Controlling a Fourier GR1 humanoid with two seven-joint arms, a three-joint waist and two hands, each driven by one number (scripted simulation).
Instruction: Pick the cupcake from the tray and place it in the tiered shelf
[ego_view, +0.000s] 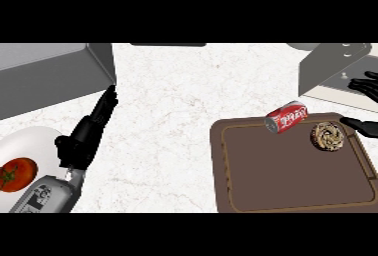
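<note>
Cupcake (328, 136) — a small round cake with a brown-and-cream swirled top — sits on the dark brown rectangular tray (288, 185), in its far right corner, so the pick has not happened yet. Just beside it on the left, a red soda can (286, 117) lies on its side across the tray's far rim. The right hand (360, 125), black, comes in from the right edge of the view; its fingers (365, 86) are spread and released, holding nothing, with the lower part of the hand close to the cupcake's right side, and whether it touches cannot be told. It looks poised to close around the cake, though that is only a judgement from its position.

The grey metal tiered shelf (332, 67) stands beyond the tray at the upper right, near the right hand, and nothing shows on the part of it in view. So the whole job is left — grasp, lift clear of the can, carry a short way to the shelf, set down.

The left hand (85, 137) rests on the white marbled desk (184, 100) at the left, fingers straight and pointing away, empty. Near it a white plate (29, 142) carries a red tomato (15, 174), and a grey box-like block (52, 70) stands at the upper left
</note>
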